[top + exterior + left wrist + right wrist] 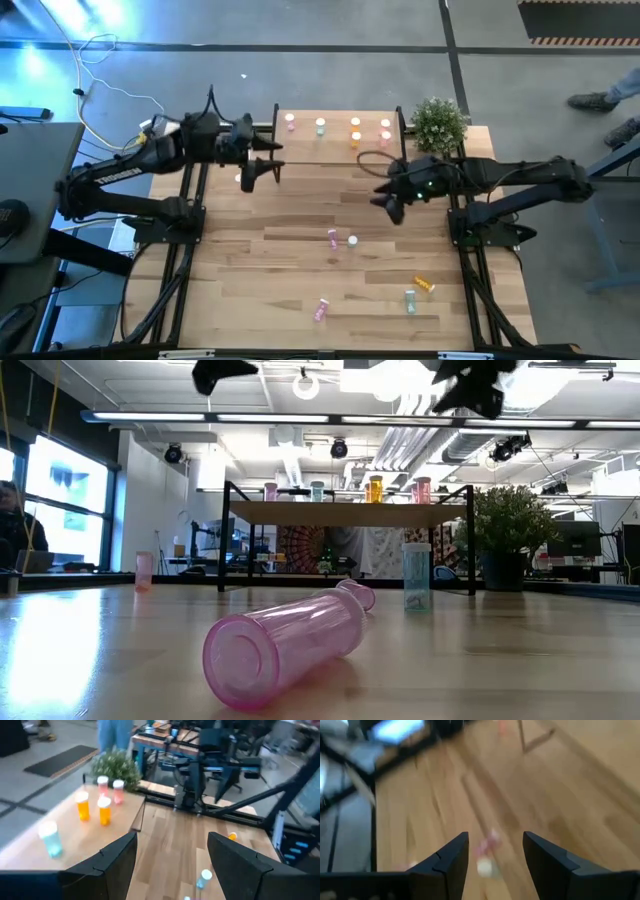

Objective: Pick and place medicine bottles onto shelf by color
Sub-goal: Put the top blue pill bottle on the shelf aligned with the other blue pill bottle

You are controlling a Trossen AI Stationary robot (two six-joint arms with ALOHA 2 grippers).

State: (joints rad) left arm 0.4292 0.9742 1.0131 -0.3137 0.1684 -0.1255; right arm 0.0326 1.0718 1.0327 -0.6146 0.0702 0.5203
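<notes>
Bottles (355, 132) stand on the shelf (340, 150); more bottles (333, 238) wait on the counter (280, 290). Both grippers, left (262, 160) and right (388, 203), are open and empty.

A grey concrete floor (330, 40) surrounds the light-wood table (300, 290). Beyond its far edge, the low view shows white ceiling ducts (400, 445), strip lights (300, 420), a tall bright window (70, 500), and a patterned hanging (300, 545).
</notes>
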